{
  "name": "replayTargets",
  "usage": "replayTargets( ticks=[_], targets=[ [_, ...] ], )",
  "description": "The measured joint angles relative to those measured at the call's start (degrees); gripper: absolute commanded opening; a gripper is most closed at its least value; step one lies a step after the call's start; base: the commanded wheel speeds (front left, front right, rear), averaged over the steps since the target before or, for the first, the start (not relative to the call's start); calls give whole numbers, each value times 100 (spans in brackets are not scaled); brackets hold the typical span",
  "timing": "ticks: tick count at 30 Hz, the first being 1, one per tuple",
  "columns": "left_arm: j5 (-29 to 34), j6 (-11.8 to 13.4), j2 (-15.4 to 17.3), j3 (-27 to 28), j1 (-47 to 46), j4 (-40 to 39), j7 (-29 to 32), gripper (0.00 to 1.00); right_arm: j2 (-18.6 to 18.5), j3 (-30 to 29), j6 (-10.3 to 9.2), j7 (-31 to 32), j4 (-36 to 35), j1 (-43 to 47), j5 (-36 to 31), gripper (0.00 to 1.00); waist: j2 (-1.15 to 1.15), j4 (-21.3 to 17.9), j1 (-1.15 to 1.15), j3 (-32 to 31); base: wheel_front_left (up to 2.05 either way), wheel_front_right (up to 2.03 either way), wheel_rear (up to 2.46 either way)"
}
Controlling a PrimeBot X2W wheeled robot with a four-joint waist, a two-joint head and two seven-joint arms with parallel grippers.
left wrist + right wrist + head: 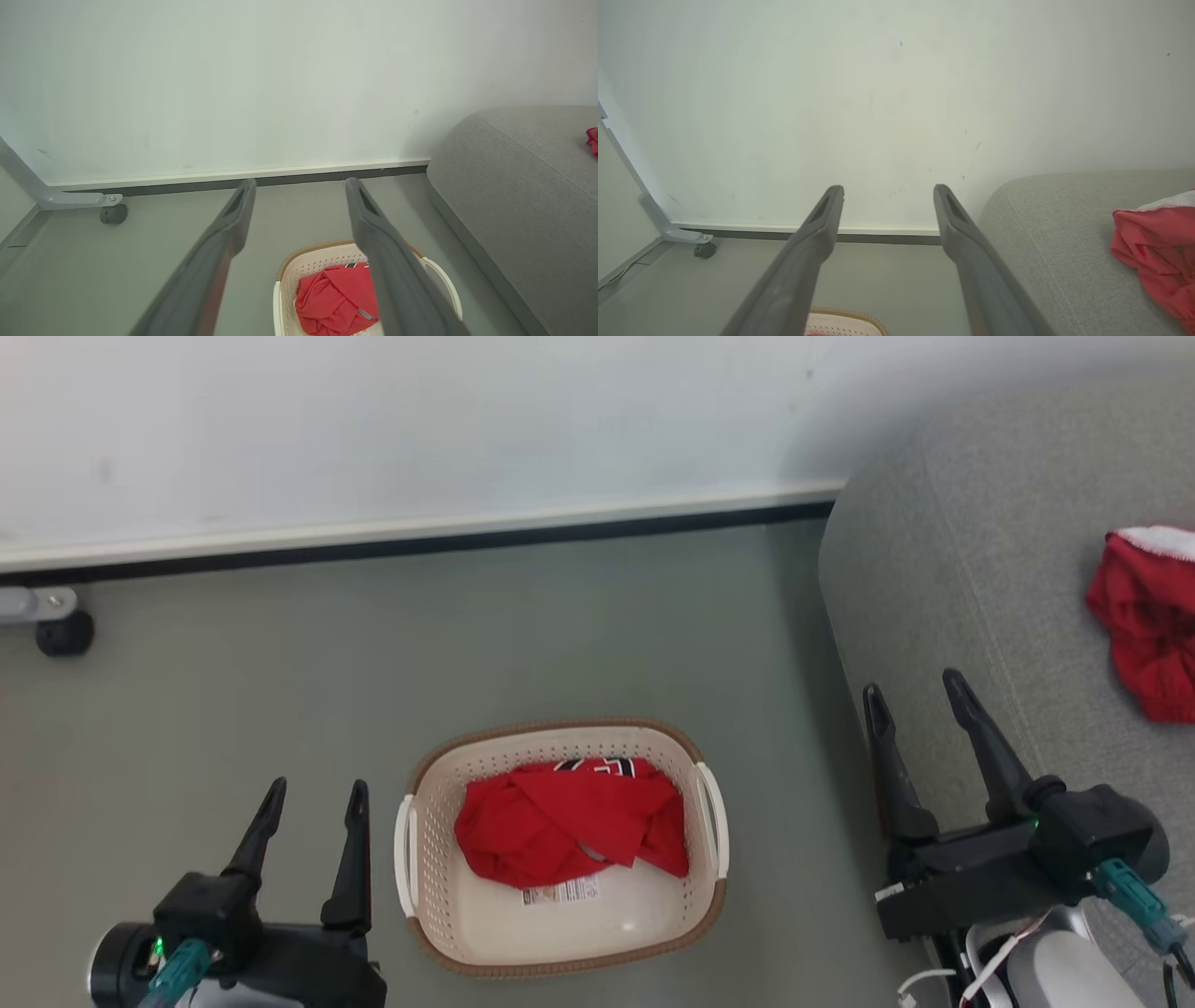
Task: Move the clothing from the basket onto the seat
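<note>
The left gripper (317, 786) and right gripper (912, 682) are spread wide, holding nothing. One red garment (569, 821) lies in the basket (560, 723), a second garment (1144, 616) on the seat (934, 569).

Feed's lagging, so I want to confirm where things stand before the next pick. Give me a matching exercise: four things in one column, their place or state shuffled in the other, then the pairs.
Things:
1. basket
2. numbered red garment
3. white-trimmed red garment
4. right end effector

Place or state:
a. lying on the grey seat
b. open and empty
c. standing on the floor beside the seat
d. crumpled inside the basket

Pairs: 1-c, 2-d, 3-a, 4-b.
</note>
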Motion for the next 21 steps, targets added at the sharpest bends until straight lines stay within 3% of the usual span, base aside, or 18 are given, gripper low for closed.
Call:
replayTargets(
  ticks=[21],
  targets=[
    [747,-494,204,-747,-1611,1202,336,100,480,69,-51,160,-605,-856,-339,100,1,-592,1,1771,0,0,0]
  ],
)
